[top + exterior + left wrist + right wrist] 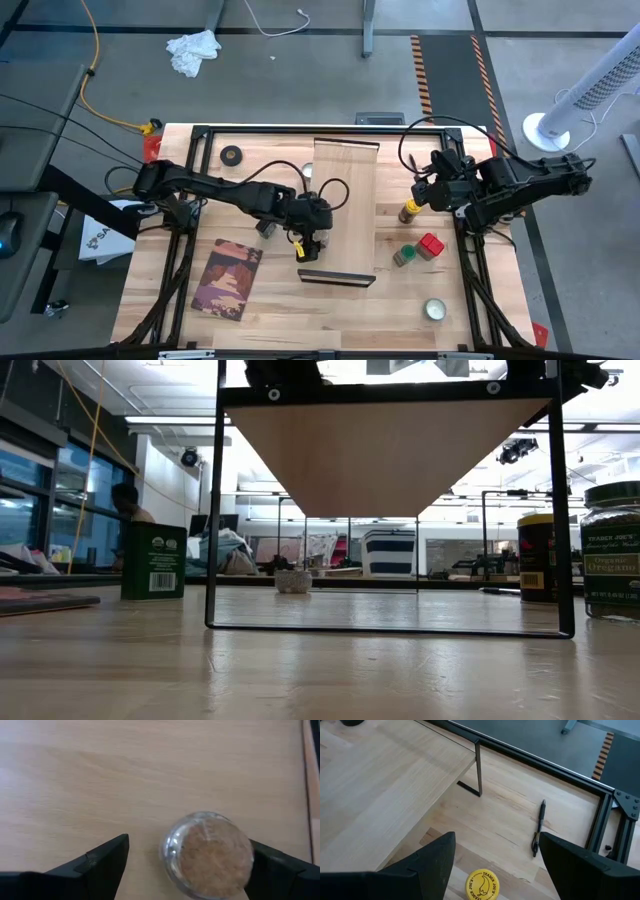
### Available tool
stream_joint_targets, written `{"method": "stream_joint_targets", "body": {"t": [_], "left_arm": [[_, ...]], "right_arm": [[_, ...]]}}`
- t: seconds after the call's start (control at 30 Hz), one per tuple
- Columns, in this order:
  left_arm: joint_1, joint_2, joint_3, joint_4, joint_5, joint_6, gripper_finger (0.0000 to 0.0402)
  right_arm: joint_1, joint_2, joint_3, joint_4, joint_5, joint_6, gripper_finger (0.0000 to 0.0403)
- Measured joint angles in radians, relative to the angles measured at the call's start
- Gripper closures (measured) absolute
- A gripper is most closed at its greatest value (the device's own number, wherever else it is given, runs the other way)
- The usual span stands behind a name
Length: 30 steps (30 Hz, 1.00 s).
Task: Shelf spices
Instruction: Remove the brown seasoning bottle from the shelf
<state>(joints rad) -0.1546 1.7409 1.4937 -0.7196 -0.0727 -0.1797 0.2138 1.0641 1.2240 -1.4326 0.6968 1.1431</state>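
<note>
The shelf (345, 205) stands mid-table on thin black legs and also shows in the low view (390, 450). My left gripper (311, 243) is open, pointing down over the tiny clear jar (210, 854), which stands on top of the shelf, between the two fingers. My right gripper (424, 192) is open above the yellow-lidded jar (482, 884), which stands right of the shelf (409, 211). The green-lidded jar (404, 256) and the red-topped one (431, 246) stand nearer. The square tin (153, 560) stands left of the shelf. My left gripper has one finger (280, 870) right at the tiny jar's side and the other finger (100, 865) clearly apart from it. I cannot tell whether the near finger touches the jar. The jar stands upright on the shelf.
A black tape roll (232, 155) lies at the far left. A dark booklet (228, 278) lies at the near left. A flat round pale tin (434, 310) lies at the near right. A pen (538, 827) lies on the table beyond the yellow-lidded jar.
</note>
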Motion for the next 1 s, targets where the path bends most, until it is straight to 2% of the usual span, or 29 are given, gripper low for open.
{"method": "stream_joint_targets", "body": {"t": [0.13,0.27,0.3,0.47,0.57,0.67,0.77,0.87,1.0], "left_arm": [[-0.012,-0.002,0.000,0.016,-0.058,-0.002,0.0123],[-0.020,-0.019,0.000,-0.033,-0.108,-0.003,0.0217],[-0.021,-0.038,-0.001,-0.055,-0.125,-0.009,0.0229],[-0.008,-0.185,-0.001,-0.157,-0.200,-0.066,0.0228],[-0.018,-0.286,0.000,-0.246,-0.202,-0.138,0.0228],[-0.098,-0.362,-0.019,-0.378,-0.169,-0.234,0.0228],[-0.245,-0.385,-0.114,-0.448,-0.136,-0.350,0.0228],[-0.376,-0.382,-0.249,-0.337,-0.140,-0.445,0.0228],[-0.430,-0.338,-0.426,-0.044,-0.144,-0.533,0.0226]], "right_arm": [[0.000,0.000,0.000,0.000,0.001,0.000,0.0119],[0.000,0.000,0.000,0.000,0.001,0.000,0.0119],[0.000,0.000,0.000,0.000,0.002,0.000,0.0119],[0.000,0.000,0.000,0.000,0.022,0.000,0.0119],[0.000,0.000,0.000,0.000,0.026,0.000,0.0119],[0.000,0.000,0.000,0.000,0.026,0.000,0.0119],[0.000,0.000,0.000,0.000,0.026,0.000,0.0119],[0.000,0.000,0.000,0.000,0.028,0.006,0.0119],[0.000,0.001,0.000,0.000,0.029,0.010,0.0119]]}}
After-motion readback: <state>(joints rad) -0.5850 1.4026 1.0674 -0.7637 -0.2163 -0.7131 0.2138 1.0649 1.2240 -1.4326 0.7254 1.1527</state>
